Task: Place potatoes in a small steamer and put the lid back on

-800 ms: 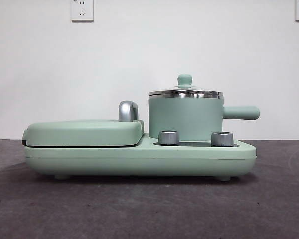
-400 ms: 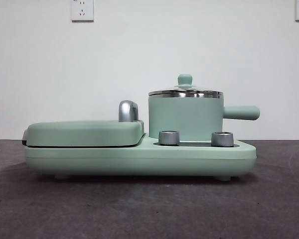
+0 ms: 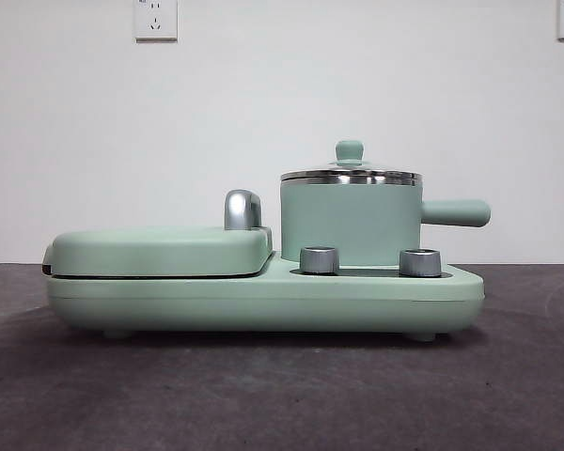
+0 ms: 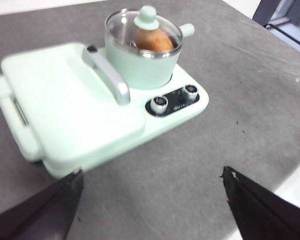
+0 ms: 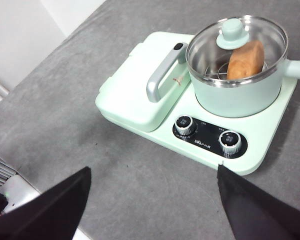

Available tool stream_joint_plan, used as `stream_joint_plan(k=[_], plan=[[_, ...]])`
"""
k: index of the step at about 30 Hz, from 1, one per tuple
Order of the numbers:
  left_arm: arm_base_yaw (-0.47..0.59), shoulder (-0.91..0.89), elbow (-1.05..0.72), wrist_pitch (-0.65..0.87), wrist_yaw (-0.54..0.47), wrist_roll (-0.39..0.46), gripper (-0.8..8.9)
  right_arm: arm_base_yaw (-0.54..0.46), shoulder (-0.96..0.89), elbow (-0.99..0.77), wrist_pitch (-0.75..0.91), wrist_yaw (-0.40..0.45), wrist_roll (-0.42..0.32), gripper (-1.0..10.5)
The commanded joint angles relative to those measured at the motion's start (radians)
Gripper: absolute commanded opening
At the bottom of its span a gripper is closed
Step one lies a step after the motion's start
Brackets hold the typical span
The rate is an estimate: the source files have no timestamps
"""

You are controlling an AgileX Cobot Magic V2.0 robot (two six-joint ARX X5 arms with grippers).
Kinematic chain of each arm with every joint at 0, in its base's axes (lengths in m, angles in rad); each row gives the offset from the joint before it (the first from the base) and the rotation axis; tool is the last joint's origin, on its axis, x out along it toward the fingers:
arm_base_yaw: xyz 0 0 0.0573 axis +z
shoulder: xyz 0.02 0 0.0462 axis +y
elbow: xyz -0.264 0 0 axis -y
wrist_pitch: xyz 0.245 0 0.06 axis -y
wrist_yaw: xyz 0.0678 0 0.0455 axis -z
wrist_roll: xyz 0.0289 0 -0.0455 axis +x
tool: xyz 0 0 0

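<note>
The mint-green small steamer (image 3: 350, 224) stands on the right of the cooker base, its glass lid (image 3: 350, 172) on it. Through the lid the orange-brown potato (image 5: 245, 60) lies inside the steamer, also in the left wrist view (image 4: 153, 40). The steamer (image 5: 237, 92) and lid (image 5: 233, 32) show from above in the right wrist view, and the steamer (image 4: 140, 65) and lid knob (image 4: 148, 16) in the left wrist view. My left gripper (image 4: 152, 197) and right gripper (image 5: 155, 192) are both open and empty, held high above the table, away from the cooker. Neither shows in the front view.
The flat mint-green griddle (image 3: 160, 252) with a chrome handle (image 3: 242, 209) lies closed on the left of the cooker base (image 3: 263, 301). Two steel knobs (image 3: 319, 260) sit in front of the steamer. The steamer's side handle (image 3: 456, 213) points right. Grey table all around.
</note>
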Motion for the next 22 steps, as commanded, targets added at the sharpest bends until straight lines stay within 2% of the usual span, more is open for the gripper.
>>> stream_joint_plan(k=[1,2,3,4,5,6,7,22], plan=[[-0.009,-0.019,-0.025,0.018,0.003,-0.063,4.31,0.006,0.004,0.011,0.016,-0.005,0.008,4.0],[-0.009,-0.024,-0.031,0.017,0.003,-0.066,4.20,0.006,0.004,0.011,0.017,-0.005,0.009,3.9],[-0.009,-0.024,-0.033,0.017,0.003,-0.065,3.52,0.006,0.004,0.011,0.016,-0.005,0.010,3.3],[-0.009,-0.024,-0.034,0.017,0.003,-0.060,2.42,0.006,0.004,0.011,0.015,-0.005,0.010,1.8],[-0.009,-0.024,-0.034,0.020,0.003,-0.047,-0.21,0.006,0.004,0.011,0.012,-0.014,0.006,-0.3],[-0.009,-0.023,-0.034,0.029,0.002,-0.045,0.29,0.006,0.004,0.011,0.012,-0.015,0.004,0.3],[-0.009,-0.020,-0.034,0.040,-0.001,-0.044,0.02,0.006,0.004,0.011,0.013,-0.015,0.004,0.1],[-0.009,-0.021,-0.034,0.068,-0.001,-0.046,0.05,0.006,0.002,0.011,0.038,-0.016,0.007,0.1]])
